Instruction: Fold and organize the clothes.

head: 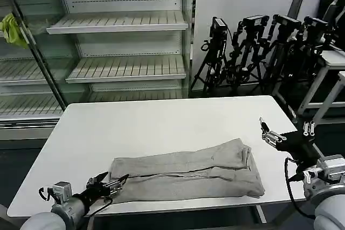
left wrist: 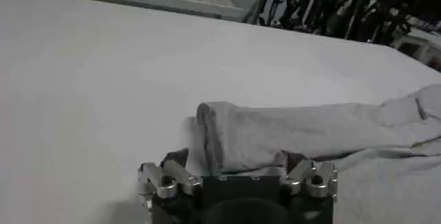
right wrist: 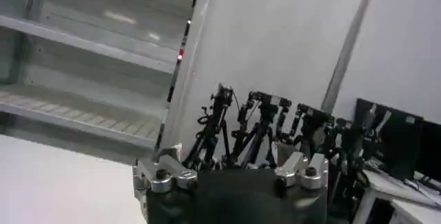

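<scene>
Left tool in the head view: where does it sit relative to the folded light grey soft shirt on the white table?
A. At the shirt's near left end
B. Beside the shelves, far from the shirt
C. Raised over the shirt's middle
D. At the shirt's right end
A: the left tool is low at the near left end of the folded light grey soft shirt, while the right tool is lifted off to the shirt's right.

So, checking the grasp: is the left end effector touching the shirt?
Not touching yet. In the left wrist view, the folded shirt edge sits between the left end effector fingers.
</scene>
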